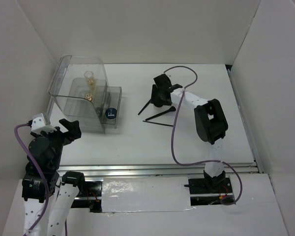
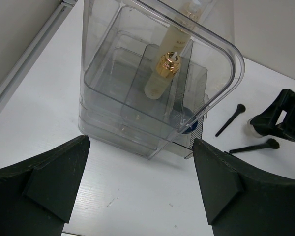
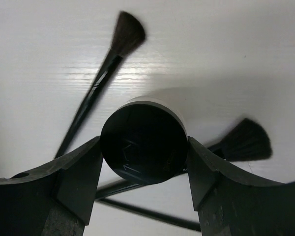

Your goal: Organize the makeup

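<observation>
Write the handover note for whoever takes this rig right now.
Left gripper: open, empty, facing the clear box.
Right gripper: shut on the round black compact, over the brushes.
Done: tall bottle, gold-capped bottle and dark blue compact are in the box.
Left: stow the black compact, then the brushes lying on the table.

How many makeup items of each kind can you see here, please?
Bottles: 2 (tall pale-yellow bottle, short gold-capped bottle)
Compacts: 2 (dark blue compact, black compact)
Brushes: 2 (left brush, right brush)
Other: 1 (thin black stick, head unclear)
Total: 7
</observation>
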Controlling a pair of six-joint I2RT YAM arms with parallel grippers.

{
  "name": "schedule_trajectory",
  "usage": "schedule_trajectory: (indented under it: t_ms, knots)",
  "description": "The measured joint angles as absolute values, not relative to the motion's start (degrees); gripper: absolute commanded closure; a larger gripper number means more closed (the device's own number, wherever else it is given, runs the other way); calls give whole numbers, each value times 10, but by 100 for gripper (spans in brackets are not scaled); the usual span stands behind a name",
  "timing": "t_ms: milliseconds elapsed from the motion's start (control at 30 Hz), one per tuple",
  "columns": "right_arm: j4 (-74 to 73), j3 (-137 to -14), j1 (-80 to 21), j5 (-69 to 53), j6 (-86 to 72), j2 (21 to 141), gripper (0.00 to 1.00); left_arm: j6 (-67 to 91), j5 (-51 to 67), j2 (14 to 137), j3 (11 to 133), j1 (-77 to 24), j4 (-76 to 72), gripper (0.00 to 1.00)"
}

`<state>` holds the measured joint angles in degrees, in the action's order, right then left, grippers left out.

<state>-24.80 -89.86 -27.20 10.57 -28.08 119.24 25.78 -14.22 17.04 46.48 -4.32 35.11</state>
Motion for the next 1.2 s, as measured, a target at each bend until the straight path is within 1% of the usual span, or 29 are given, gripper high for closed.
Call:
schedule_trajectory:
  t_ms: [167,267,367,500,733,1033,1200]
  knots:
    - [-229,-897,-287,93,-280,1125,47,258,-142,170,465,-43,351,1]
    - [-181,-897,-305,37,-284,1100,48,258,-142,170,465,-43,351,1]
    - [-134,-901,-329,-26,-293,1099,48,258,-142,170,465,-43,351,0]
    - [-108,-930,-360,-73,-310,1120,49,258,-142,170,465,-43,351,0]
    - [-74,-1031,-390,-114,-352,1198,49,258,-142,170,465,-43,351,1]
    - [-55,-1041,-390,-131,-388,1260,47,258,-140,170,465,-47,351,0]
    - [-50,-1068,-388,-134,-392,1276,47,258,-140,165,465,-48,351,1]
